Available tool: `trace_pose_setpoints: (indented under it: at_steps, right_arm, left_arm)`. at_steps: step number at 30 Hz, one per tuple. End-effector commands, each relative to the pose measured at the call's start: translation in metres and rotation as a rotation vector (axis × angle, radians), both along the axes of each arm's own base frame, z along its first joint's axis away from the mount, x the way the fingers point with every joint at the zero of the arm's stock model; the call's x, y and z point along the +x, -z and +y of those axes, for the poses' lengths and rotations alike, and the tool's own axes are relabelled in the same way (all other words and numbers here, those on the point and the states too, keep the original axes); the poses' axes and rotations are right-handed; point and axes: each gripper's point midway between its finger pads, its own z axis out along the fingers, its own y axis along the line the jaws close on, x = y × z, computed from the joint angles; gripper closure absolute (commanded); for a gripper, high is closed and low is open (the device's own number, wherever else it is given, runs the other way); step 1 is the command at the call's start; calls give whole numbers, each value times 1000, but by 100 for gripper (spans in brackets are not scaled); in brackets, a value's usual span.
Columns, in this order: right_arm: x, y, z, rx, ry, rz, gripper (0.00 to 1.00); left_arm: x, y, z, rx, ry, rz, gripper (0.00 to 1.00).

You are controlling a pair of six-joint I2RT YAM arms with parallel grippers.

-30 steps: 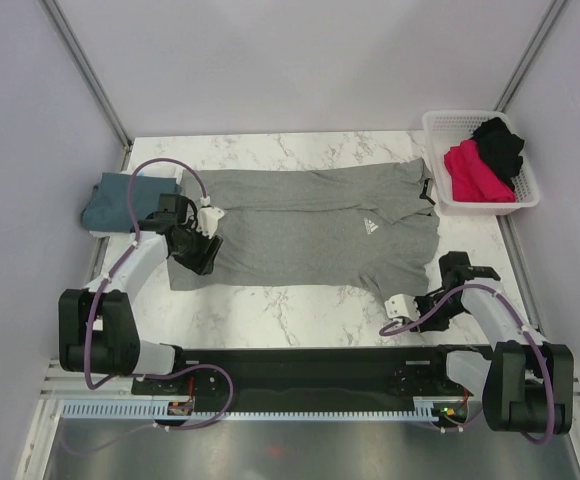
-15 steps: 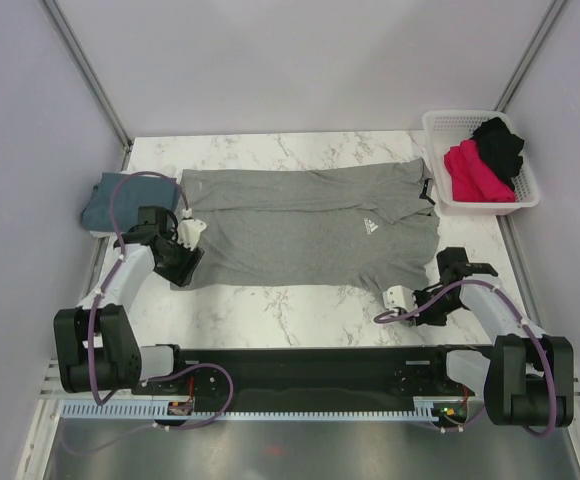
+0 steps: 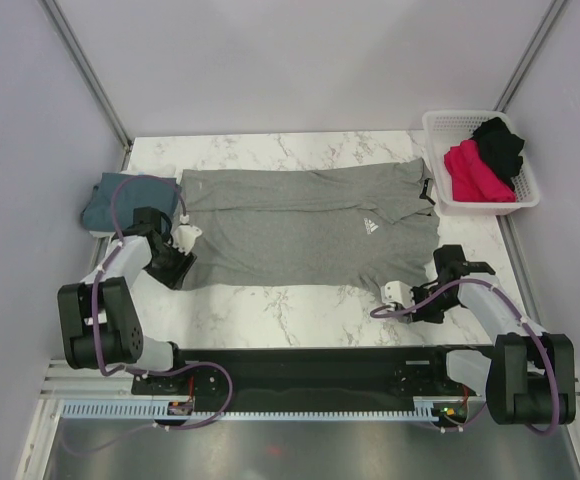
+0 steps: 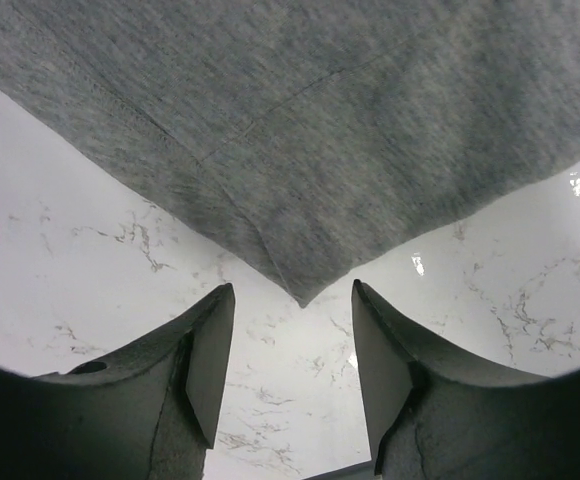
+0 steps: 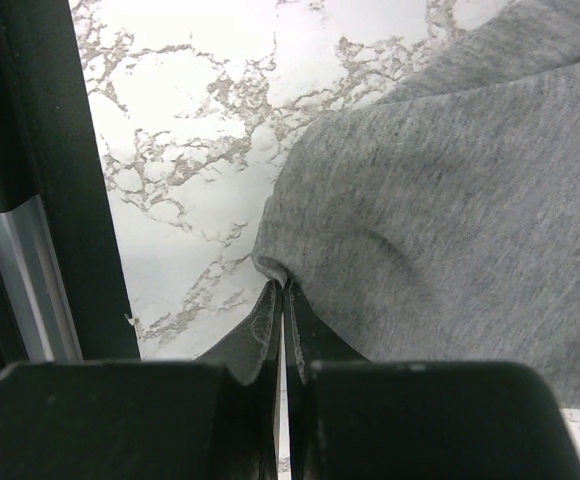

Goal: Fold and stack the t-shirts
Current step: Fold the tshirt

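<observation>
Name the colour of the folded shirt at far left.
Dusty teal-blue folded cloth t-shirt; top external view.

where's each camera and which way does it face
Top external: fixed above and behind, looking down at the white marble table; both arms show.
Left wrist: on the left arm, looking past the open left gripper at a corner of the heather grey cloth t-shirt.
Right wrist: on the right arm, facing the right gripper shut on that shirt's edge.
All three share that shirt.

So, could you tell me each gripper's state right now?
Left gripper: open, at the grey t-shirt corner, not gripping.
Right gripper: shut on the grey t-shirt's edge.
</observation>
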Motion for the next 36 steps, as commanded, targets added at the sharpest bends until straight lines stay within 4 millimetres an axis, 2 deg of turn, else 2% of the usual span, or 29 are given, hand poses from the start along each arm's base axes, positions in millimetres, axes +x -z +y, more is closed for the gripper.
trace_pose_setpoints:
  at_steps: [1,9,12,13,16,21,24,26,30,33,36]
  right_arm:
    - [23,-6,3,14,6,-81,96]
    - [25,-6,9,8,6,-79,96]
    - [26,-5,10,2,7,-79,96]
    - [27,-5,10,2,15,-78,96]
    - [30,-6,11,-1,28,-82,98]
    - [39,-11,8,-17,85,-98,100]
    - [55,-26,4,-22,182,-149,100]
    - [71,-45,5,5,253,-210,100]
    - [106,-89,7,67,360,-340,100]
    - [122,-108,8,100,441,-372,100]
    - [151,-136,8,139,494,-447,100]
  left_arm:
    - [15,-4,3,-13,4,-26,44]
    - [6,10,-1,-47,8,36,51]
    - [2,15,-3,-60,9,58,59]
    - [0,17,-4,-69,10,67,67]
    - [-2,18,-5,-89,5,85,80]
    - [-3,14,-4,-117,-9,93,98]
    - [-2,4,-6,-128,10,75,98]
    - [-3,-3,-10,-148,26,78,98]
    - [8,-22,-13,-173,39,64,98]
    - [14,-31,-15,-189,52,68,98]
    - [21,-40,-15,-192,73,58,98]
